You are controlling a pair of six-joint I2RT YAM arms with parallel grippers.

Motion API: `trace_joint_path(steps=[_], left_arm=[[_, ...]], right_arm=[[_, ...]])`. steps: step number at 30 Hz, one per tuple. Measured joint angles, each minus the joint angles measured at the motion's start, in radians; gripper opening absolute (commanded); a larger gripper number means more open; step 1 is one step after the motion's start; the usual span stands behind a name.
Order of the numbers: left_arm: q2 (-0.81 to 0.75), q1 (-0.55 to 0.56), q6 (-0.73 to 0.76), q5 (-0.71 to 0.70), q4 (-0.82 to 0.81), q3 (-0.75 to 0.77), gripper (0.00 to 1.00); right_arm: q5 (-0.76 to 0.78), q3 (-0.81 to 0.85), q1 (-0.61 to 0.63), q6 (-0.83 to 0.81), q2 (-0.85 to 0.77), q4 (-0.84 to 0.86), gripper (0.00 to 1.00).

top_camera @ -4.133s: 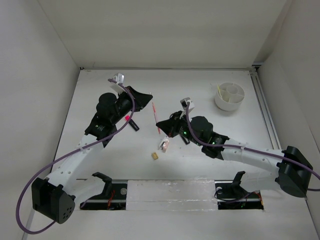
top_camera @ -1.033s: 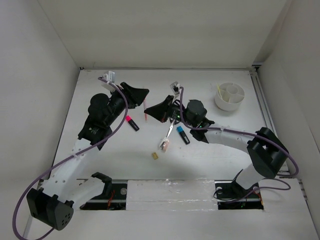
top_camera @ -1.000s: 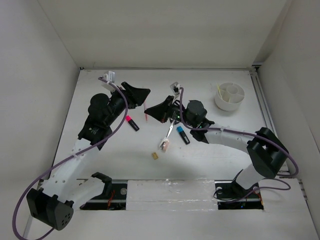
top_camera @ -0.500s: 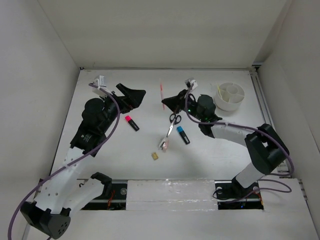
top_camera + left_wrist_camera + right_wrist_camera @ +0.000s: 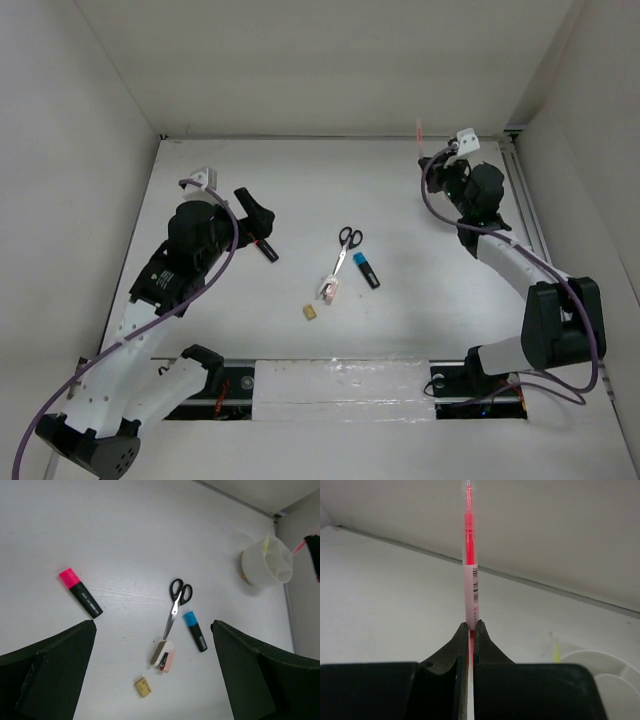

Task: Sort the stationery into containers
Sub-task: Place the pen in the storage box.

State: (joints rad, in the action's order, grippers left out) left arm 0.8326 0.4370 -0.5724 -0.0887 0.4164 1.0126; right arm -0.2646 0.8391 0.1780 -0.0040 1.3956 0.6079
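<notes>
My right gripper (image 5: pixel 471 624) is shut on the thin red pen (image 5: pixel 470 555), which stands upright out of the jaws. It hangs at the back right (image 5: pixel 432 160), beside the white tub (image 5: pixel 600 680). The right arm hides most of that tub from above. A pale yellow stick (image 5: pixel 266 543) stands in the tub (image 5: pixel 265 567). My left gripper (image 5: pixel 255 212) is open and empty, raised above the pink-capped marker (image 5: pixel 265 247). On the table lie the scissors (image 5: pixel 345 245), the blue-capped marker (image 5: pixel 366 270), a tan eraser (image 5: pixel 311 312) and a pink-and-white stapler (image 5: pixel 329 290).
White walls close the table at the back and on both sides. A metal rail (image 5: pixel 525 215) runs along the right edge, just beyond the tub. The arm bases sit at the near edge.
The right arm has carried the red pen from the table's middle to the back right, by the tub. The left gripper has opened and drawn back to the left.
</notes>
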Motion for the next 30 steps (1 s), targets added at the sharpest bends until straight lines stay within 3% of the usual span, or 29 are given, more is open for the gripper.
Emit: trace_joint_path(steps=[10, 30], left_arm=[[-0.068, 0.000, 0.079, 0.021, 0.044, -0.069, 1.00], [-0.124, 0.000, 0.109, 0.099, 0.036, -0.075, 1.00]], right_arm=[[0.018, 0.088, -0.173, -0.084, 0.073, -0.185, 0.00], [0.061, 0.090, -0.224, -0.119, 0.153, -0.235, 0.00]])
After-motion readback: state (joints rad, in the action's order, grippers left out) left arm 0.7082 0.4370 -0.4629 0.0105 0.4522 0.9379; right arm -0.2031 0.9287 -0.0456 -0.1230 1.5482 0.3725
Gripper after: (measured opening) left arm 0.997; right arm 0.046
